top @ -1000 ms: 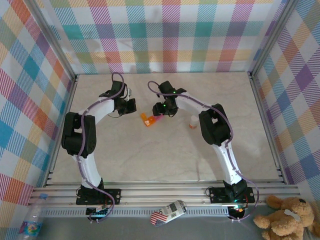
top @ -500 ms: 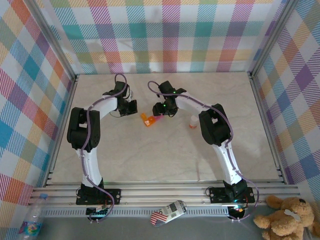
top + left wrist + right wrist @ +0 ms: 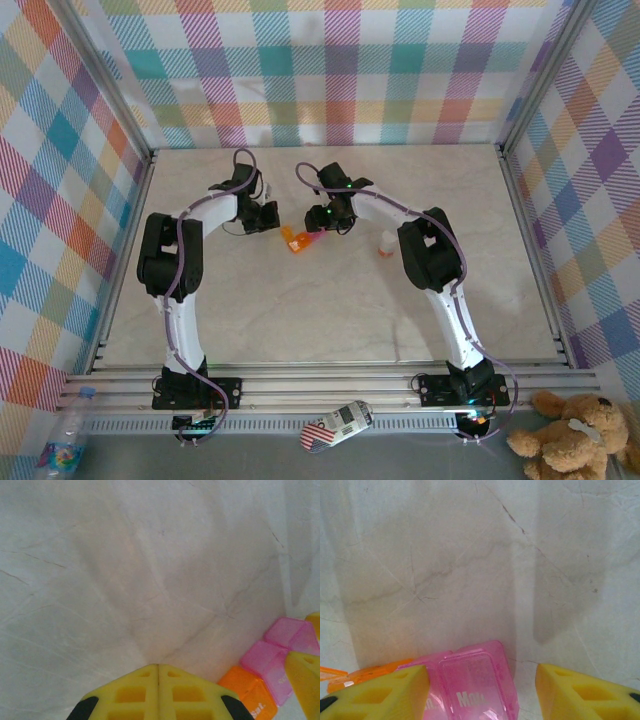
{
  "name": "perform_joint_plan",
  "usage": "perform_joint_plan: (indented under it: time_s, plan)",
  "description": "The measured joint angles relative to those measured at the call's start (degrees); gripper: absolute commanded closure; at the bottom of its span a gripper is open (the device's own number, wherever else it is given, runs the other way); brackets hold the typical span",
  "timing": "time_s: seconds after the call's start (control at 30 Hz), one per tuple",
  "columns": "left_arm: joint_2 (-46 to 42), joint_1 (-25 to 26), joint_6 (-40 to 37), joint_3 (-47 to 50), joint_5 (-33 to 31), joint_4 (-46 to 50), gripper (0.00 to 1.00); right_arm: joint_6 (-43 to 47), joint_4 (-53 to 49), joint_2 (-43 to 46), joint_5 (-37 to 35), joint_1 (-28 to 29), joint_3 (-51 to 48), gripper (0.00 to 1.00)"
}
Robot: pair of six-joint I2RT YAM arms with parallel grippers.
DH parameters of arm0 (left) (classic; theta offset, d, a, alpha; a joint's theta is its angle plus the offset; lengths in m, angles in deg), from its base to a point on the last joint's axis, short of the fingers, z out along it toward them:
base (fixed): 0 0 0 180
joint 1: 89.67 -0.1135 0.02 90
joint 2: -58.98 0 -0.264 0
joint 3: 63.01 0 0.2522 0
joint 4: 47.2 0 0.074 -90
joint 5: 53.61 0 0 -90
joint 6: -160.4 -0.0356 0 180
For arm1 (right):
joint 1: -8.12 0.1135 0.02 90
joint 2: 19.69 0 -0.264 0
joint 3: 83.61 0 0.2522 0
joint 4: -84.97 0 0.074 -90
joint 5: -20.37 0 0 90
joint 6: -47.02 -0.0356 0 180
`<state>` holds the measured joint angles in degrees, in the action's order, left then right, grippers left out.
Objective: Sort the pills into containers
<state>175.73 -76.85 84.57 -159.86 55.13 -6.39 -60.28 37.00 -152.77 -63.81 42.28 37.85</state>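
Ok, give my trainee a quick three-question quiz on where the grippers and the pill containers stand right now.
1. True or false: the left gripper is shut, with nothing between its fingers.
2. What sits between the fingers of the right gripper? A) a pink box of the containers; B) a loose pill; C) nothing at all.
3. Fill in: in the left wrist view, the end box of the strip, nearest the left gripper, is coloured ___.

Key: 1 true; 2 A; 3 orange.
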Motion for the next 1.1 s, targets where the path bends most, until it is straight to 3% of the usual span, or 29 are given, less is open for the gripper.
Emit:
perform_joint_plan:
  time_s: [0.47,1.1]
  plan:
    - [-4.63,3.63,1.01,1.16,3.30,0.00,1.00,-0.02,0.83,0.39,0.04,0.00,-0.87,0.42]
    - [-6.91,5.27,1.22,5.57,2.47,-0.39,1.00,-0.20,1.22,0.48,0.20,0.00,-1.16,0.42]
